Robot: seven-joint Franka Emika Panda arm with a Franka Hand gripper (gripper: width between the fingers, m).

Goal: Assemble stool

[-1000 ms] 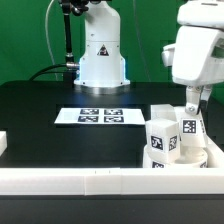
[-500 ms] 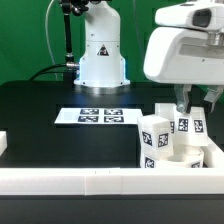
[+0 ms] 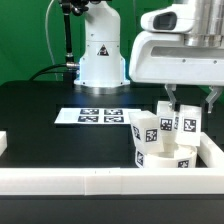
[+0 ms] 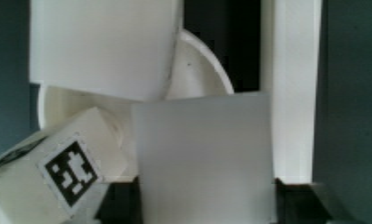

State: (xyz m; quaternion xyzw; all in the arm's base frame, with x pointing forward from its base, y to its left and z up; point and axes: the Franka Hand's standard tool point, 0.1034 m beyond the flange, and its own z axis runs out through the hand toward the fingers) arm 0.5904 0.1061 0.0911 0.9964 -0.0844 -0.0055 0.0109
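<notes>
Against the border rail (image 3: 100, 180), the seat (image 3: 185, 160) sits with legs standing on it; gripper (image 3: 190, 108) clamps narrowly on, apparently, the right-hand leg (image 3: 186, 125). Screwing-in step; next needs twisting.

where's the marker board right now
In the exterior view the marker board lies flat on the black table, just in front of the arm's white base and to the exterior view's left of the stool.

base (image 3: 102, 55): white, rounded, black triangular warning mark on front
wrist housing (image 3: 178, 55): bulky, white, boxy
cables (image 3: 67, 40): black, beside base
fingers (image 3: 170, 97): short, dark
</notes>
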